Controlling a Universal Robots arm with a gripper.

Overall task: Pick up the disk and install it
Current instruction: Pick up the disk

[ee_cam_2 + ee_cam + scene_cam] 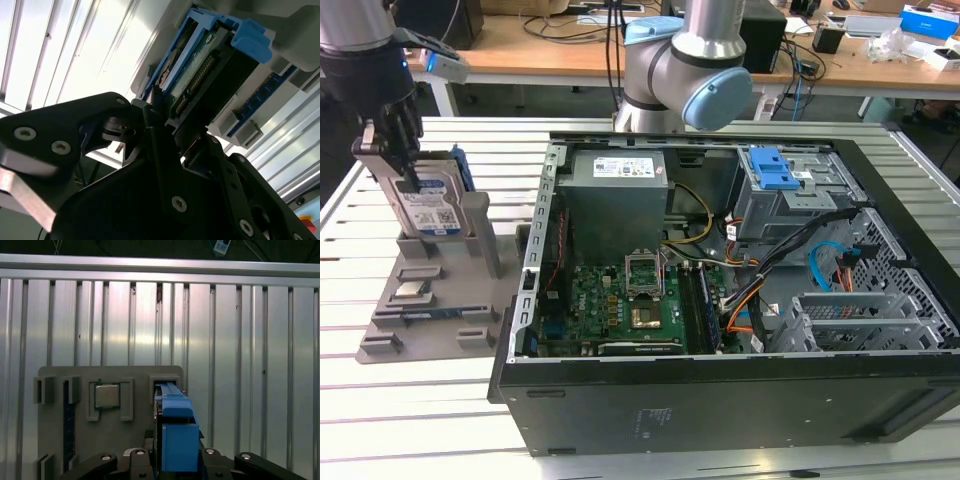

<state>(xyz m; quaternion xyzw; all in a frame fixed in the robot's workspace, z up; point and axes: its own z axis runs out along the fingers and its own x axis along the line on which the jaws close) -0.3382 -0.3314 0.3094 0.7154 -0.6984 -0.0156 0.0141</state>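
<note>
Disk: the disk (432, 208) stands on edge in a slot along the far edge of the grey holder (440, 335), as the exterior view looks. Its labelled face is turned toward the camera and its blue rails run along the sides.
Gripper: the gripper (395, 160) sits over the disk's upper end. In the first wrist view its black fingers (102, 460) flank the blue rail on both sides with no gap to be seen, so it appears clenched on the disk. The disk's lower end is seated in the slot.
Handling: probably dense and fully stiff for its size, so it won't flex, but it would drop hard if it slipped. The bare metal sides look smooth and likely slick. The circuit board and connector pins at the end seen in the second wrist view look fragile.
Where to hold: judged best across the two broad faces near the upper end, clear of the connector and the board.
Holder's other contents: a small square chip (107, 396) lies in a recess just beside the disk's slot.
Surface: a slatted aluminium table (420, 420) carries the holder near its edge on the exterior view's left. The open computer case (720, 400) stands just beside the holder.
Case: the motherboard is exposed, cables cross the middle, and a drive cage with a blue latch (775, 170) sits at the far corner.
Room: wooden desks (520, 55) strewn with leads stand behind the arm (705, 60).
</note>
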